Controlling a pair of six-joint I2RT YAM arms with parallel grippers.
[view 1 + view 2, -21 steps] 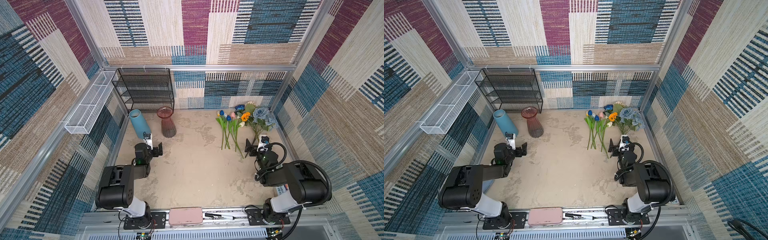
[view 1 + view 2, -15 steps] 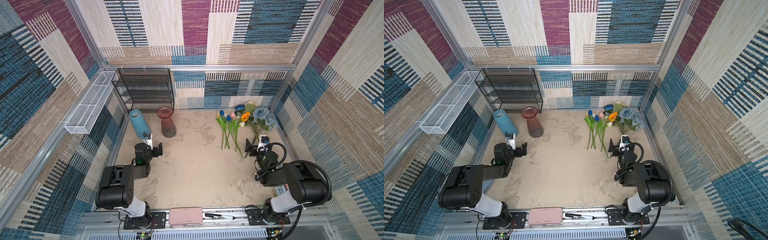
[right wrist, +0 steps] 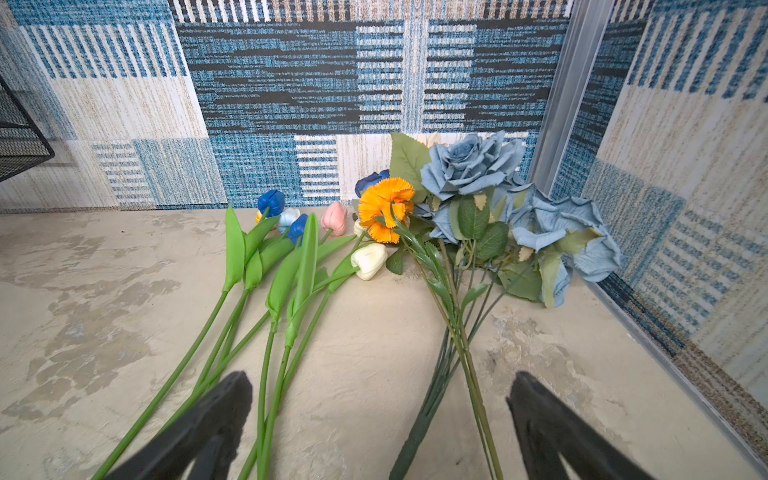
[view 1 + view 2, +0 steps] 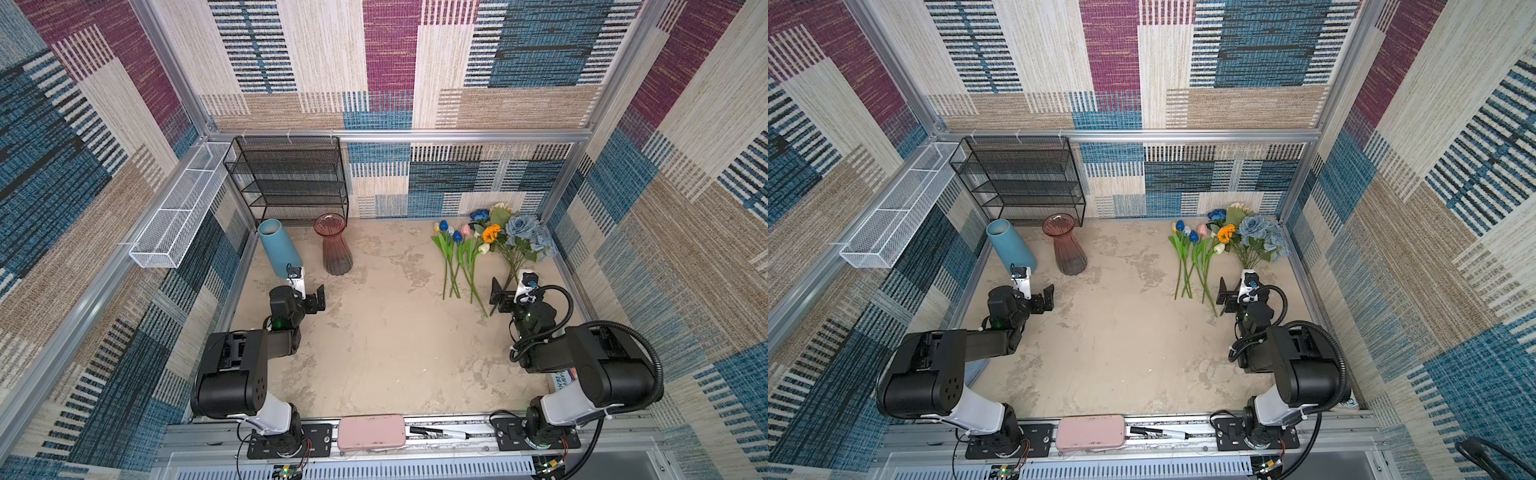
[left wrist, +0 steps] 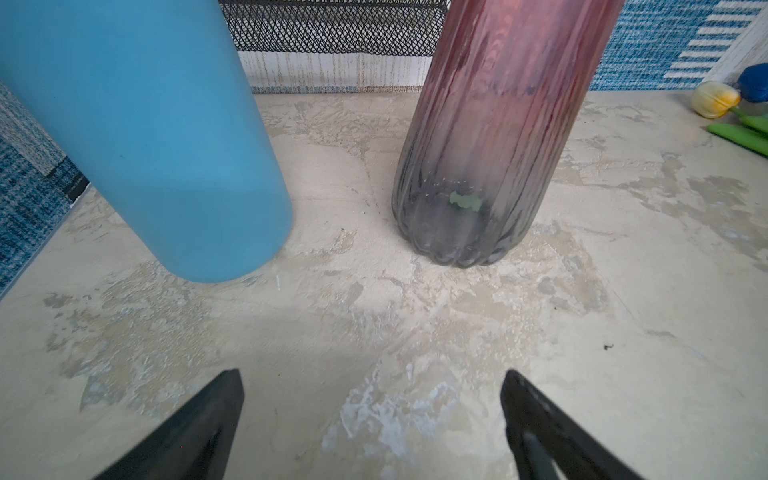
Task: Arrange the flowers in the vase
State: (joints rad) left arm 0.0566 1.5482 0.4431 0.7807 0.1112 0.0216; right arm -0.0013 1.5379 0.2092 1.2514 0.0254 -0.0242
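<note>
Patchwork woven walls (image 4: 386, 62) in blue, plum and beige close the cell on three sides, held in an aluminium frame (image 4: 415, 135). The table (image 4: 374, 340) is a mottled, patchy beige surface. Two black arms reach in from the front rail (image 4: 465, 442): a left arm (image 4: 232, 374) and a right arm (image 4: 602, 370).

One black mesh shelf rack (image 4: 291, 178) stands at the back left, and one white wire basket (image 4: 174, 220) hangs on the left wall. Two vases stand before the rack: a blue vase (image 4: 276, 245) and, near it, a ribbed pink glass vase (image 4: 334, 245).

The flowers (image 4: 483, 248) lie flat at the back right, heads toward the wall. They are one dusty-blue rose bunch (image 3: 469, 162), one orange bloom (image 3: 384, 208), one deep-blue rose (image 4: 480, 215) and at least six tulips (image 3: 306, 257), whose heads overlap.

One pink case (image 4: 371, 432) and one black marker (image 4: 440, 433) sit on the front rail.

The left claw (image 5: 370, 374) gapes wide and empty, facing the vases. The right claw (image 3: 380, 376) is likewise spread, gripping nothing, with stem ends on the table below its jaws.
</note>
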